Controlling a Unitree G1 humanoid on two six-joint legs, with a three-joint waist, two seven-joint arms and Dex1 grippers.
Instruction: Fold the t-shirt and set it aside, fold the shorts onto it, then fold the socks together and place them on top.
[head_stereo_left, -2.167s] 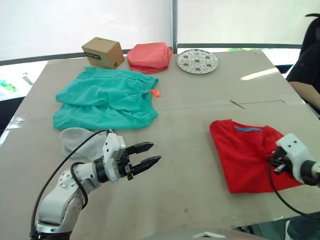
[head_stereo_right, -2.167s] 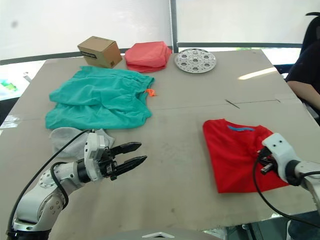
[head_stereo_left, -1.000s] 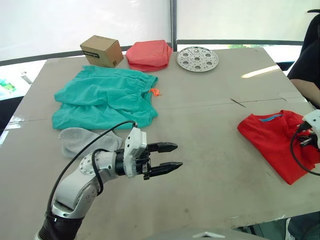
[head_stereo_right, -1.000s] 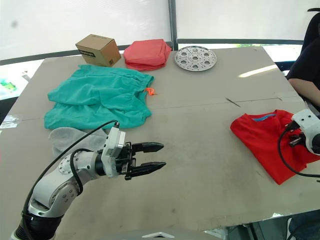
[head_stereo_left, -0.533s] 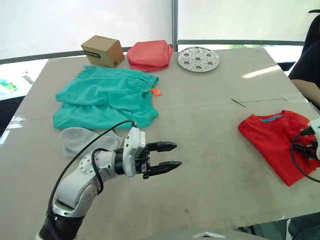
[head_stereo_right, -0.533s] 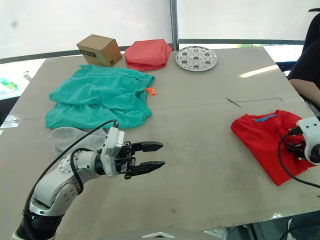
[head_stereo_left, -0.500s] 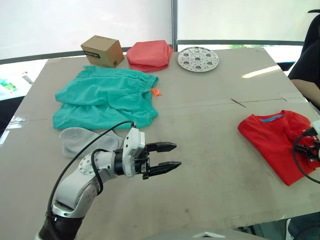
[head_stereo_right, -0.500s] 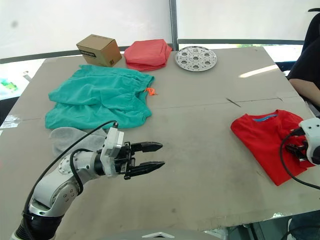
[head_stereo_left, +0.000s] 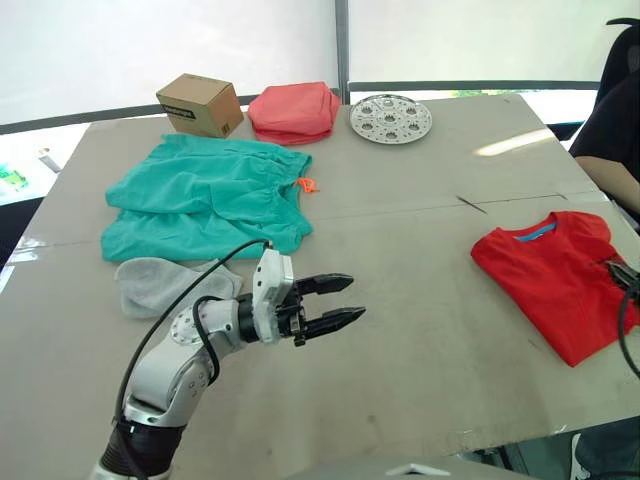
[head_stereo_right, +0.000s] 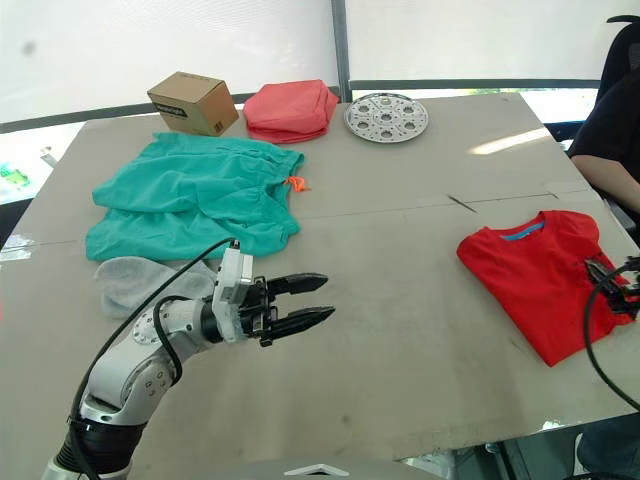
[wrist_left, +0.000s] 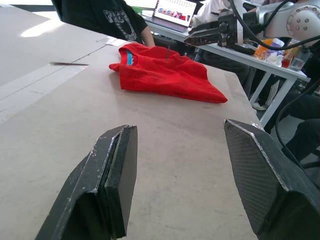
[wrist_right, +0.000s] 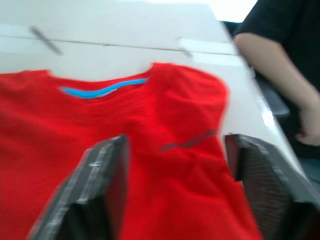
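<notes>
Right gripper jaws spread wide, empty, just over the folded t-shirt, which lies at the right table edge, looks parked there as the stack base. Left gripper also open and empty, hovering above bare table, pointing right. Shorts unfolded at far left, socks just in front of them, likely next pick.

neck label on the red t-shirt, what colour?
Blue, inside the neck of the t-shirt; the label is clearest in the right wrist view.
</notes>
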